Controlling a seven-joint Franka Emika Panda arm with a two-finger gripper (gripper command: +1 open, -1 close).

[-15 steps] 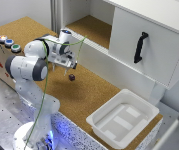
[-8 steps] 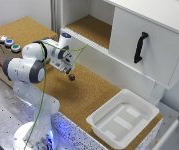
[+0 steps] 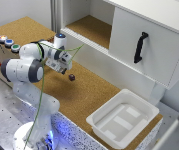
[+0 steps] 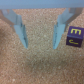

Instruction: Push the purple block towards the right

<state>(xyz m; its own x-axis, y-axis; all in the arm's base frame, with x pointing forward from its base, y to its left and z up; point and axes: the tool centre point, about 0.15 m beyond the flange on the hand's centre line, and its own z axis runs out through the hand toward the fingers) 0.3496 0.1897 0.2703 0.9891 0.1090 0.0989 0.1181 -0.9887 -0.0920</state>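
Observation:
The purple block (image 3: 71, 77) is a tiny dark cube on the cork tabletop (image 3: 96, 92), just to the exterior view's right of my gripper (image 3: 64, 70). In the wrist view the block (image 4: 75, 37) shows yellow marks on its face. It lies outside the gripper's (image 4: 40, 46) fingers, close beside one blue fingertip (image 4: 61, 35). The jaws are open with only bare cork between them, held low over the surface.
A white tray (image 3: 103, 111) sits on the cork at the exterior view's lower right. A white cabinet with a black handle (image 3: 140, 46) and an open shelf (image 3: 89, 27) stands behind. Round coloured buttons (image 3: 8, 43) sit on a box at the left.
My gripper has shifted a little toward the exterior view's left, so the block now shows apart from it. The block has stayed in place.

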